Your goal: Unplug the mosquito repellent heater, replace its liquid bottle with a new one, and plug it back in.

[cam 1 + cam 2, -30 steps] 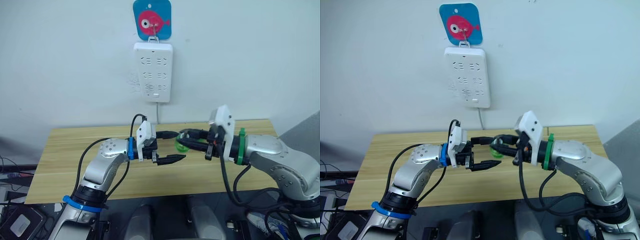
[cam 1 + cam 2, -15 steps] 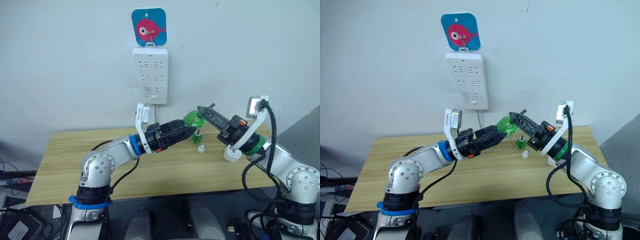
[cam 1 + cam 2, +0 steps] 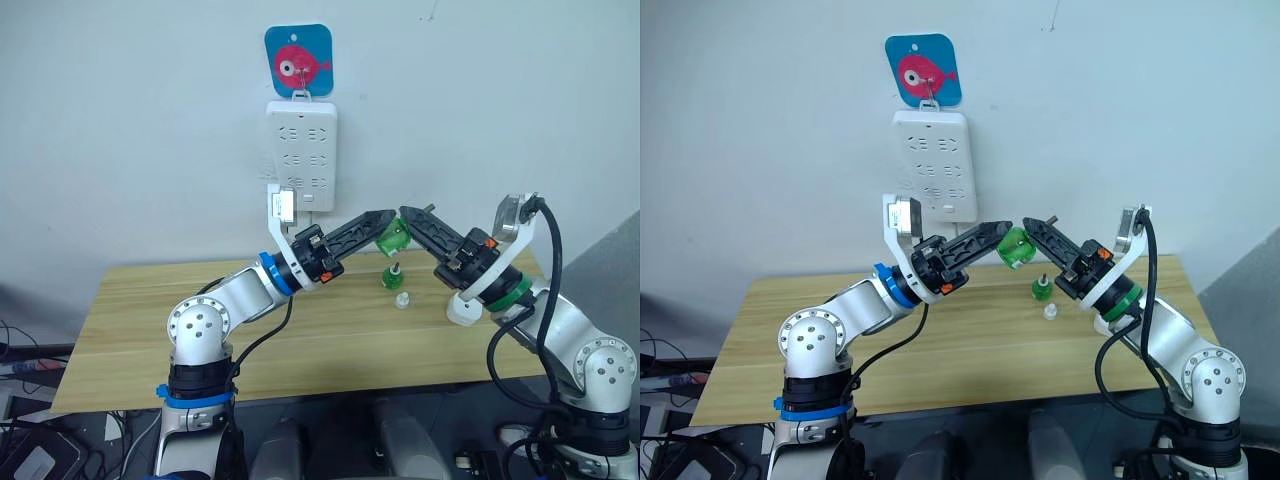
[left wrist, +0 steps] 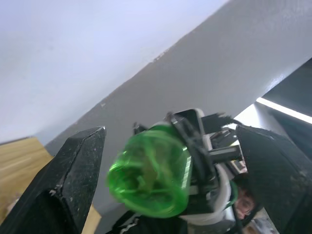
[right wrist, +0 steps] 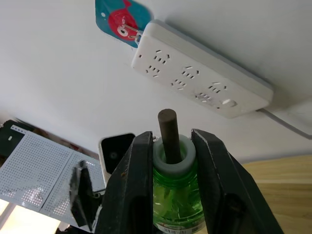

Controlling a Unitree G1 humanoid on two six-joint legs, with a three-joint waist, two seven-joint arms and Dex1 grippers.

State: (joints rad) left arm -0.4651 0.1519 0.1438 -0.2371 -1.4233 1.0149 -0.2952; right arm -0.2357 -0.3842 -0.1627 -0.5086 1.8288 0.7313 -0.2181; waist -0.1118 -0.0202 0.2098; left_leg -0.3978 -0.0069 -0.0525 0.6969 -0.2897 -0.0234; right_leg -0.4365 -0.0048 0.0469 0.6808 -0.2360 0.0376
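- While the left hand [image 3: 385,226] is hanging in the air above the desk's [image 3: 130,300] far edge, its two fingers are standing wide apart on either side of the green bottle's [image 5: 176,187] base, touching nothing.
- The right hand [image 5: 171,141] is pinching that capless bottle at the neck, dark wick pointing up and to the right.
- Right of the middle, near the far edge, a second green bottle [image 3: 392,277] is standing with a white cap [image 3: 401,299] lying just beside it.
- I cannot tell which bottle is the new one.
- Risk: if the right hand lets go before the left is gripping, the bottle is likely falling, spilling, or knocking over the one below.
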